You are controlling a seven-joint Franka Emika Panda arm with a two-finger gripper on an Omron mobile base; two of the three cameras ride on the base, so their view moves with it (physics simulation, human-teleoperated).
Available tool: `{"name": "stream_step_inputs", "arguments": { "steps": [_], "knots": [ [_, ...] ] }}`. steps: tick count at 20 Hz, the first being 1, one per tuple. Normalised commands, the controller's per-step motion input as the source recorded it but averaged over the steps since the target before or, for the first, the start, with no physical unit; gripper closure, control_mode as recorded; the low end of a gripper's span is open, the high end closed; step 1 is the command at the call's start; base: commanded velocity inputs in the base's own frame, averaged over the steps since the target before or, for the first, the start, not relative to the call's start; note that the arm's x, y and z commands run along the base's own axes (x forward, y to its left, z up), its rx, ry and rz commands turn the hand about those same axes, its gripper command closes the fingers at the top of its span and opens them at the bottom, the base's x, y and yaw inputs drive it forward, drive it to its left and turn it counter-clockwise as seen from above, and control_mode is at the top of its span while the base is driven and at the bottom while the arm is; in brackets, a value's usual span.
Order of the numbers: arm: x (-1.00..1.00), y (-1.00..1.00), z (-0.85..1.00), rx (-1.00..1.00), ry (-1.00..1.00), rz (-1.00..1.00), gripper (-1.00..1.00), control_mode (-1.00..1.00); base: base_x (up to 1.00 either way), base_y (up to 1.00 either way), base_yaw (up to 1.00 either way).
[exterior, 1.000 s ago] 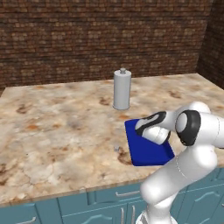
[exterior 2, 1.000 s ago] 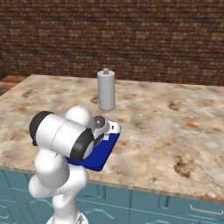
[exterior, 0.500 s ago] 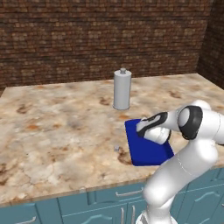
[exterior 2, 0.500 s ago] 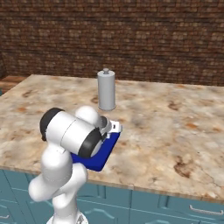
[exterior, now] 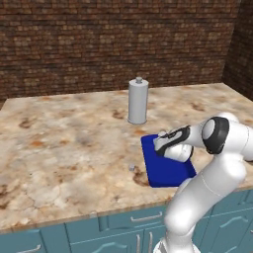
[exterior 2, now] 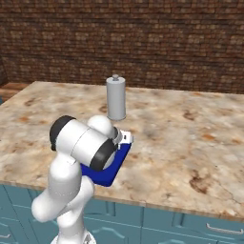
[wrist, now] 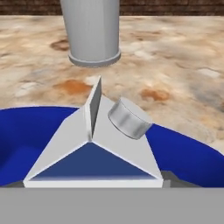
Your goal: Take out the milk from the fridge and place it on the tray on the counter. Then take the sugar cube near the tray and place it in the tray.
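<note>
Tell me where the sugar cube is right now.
In the left base view the sugar cube sits on the counter, just left of the blue tray and apart from it, in front of the grey canister.

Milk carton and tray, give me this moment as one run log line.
milk: over tray, at gripper | gripper: jaw state unclear | sugar cube: on counter, left of tray | canister: upright behind tray
</note>
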Motion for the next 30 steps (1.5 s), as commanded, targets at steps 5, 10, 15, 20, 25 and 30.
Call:
{"name": "stream_step_inputs", "arguments": {
  "steps": [5, 10, 15, 20, 25, 30],
  "knots": [
    [-0.11, 0.00, 0.05, 0.00, 0.00, 0.00, -1.00, -1.00, 0.00, 0.00, 0.00],
    [-0.18, 0.00, 0.24, 0.00, 0.00, 0.00, -1.00, -1.00, 0.00, 0.00, 0.00],
    [-0.11, 0.00, 0.77, 0.00, 0.01, 0.00, -1.00, -1.00, 0.00, 0.00, 0.00],
    [-0.19, 0.00, 0.78, 0.00, 0.00, 0.00, -1.00, -1.00, 0.00, 0.00, 0.00],
    [-0.19, 0.00, 0.78, 0.00, 0.00, 0.00, -1.00, -1.00, 0.00, 0.00, 0.00],
    [-0.21, 0.00, 0.88, 0.00, 0.02, 0.00, -1.00, -1.00, 0.00, 0.00, 0.00]
  ]
}}
